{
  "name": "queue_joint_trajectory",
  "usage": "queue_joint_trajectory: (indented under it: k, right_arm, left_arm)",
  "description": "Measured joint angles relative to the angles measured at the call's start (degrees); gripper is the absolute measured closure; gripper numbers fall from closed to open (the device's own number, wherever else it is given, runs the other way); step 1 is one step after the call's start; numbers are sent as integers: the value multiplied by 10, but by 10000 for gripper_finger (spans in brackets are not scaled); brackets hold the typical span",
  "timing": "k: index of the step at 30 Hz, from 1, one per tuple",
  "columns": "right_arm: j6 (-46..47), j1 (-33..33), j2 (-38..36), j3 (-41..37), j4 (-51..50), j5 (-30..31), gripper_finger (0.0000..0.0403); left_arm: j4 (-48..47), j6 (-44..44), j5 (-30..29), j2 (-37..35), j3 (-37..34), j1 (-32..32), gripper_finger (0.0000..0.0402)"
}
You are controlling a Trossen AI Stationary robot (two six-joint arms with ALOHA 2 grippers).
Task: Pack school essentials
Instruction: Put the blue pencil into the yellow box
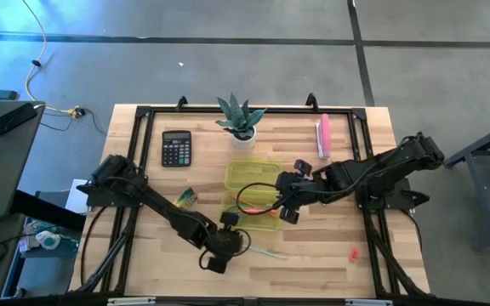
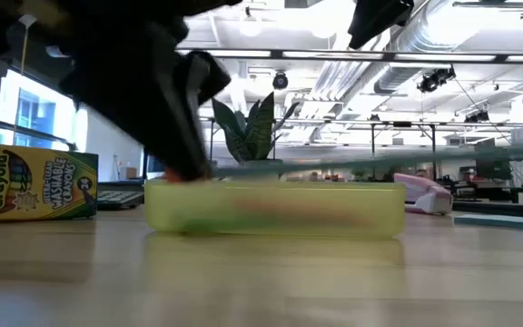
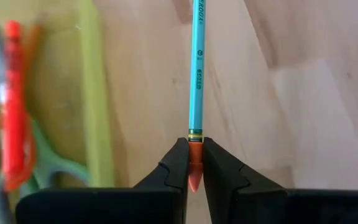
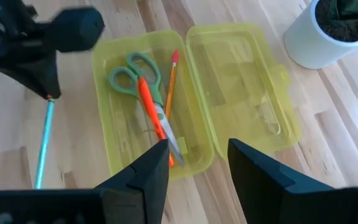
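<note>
An open yellow-green pencil box point(image 1: 253, 197) lies mid-table. Its tray point(image 4: 148, 118) holds green-handled scissors point(image 4: 129, 71), an orange pen point(image 4: 149, 106) and a wooden pencil point(image 4: 170, 81); its lid point(image 4: 241, 87) lies flat beside it. My left gripper point(image 3: 194, 149) is near the table's front edge point(image 1: 228, 245), just in front of the box, shut on a teal pencil point(image 3: 196, 68). My right gripper point(image 4: 199, 152) hovers open over the box point(image 1: 283, 206). The crayon box point(image 2: 39, 186) stands left of the tray. A small red piece point(image 1: 353, 252) lies front right. A light-blue notepad point(image 2: 502, 218) shows at the low view's right. My left gripper pinches the teal pencil by its orange eraser end point(image 3: 195, 157) between the two fingertips. The pencil runs straight out ahead of the fingers, in line with them, toward the table's right over the wood point(image 1: 266, 253). Whether its far end rests on the table, I cannot tell.
A black calculator point(image 1: 176, 148) lies far left, a potted plant point(image 1: 241, 123) stands behind the box, and a long pink bar point(image 1: 323, 136) lies far right. Bare wood spreads along the front edge and at the right of the box.
</note>
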Motion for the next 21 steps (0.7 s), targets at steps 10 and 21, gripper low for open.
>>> queue_joint_trajectory:
  k: [10,21]
  right_arm:
    - [30,2,0,0,-17,0,249]
    - [30,2,0,0,-19,0,249]
  left_arm:
    - [-125,-127,-134,-66,1,23,382]
    - [-201,-198,-87,-67,1,92,382]
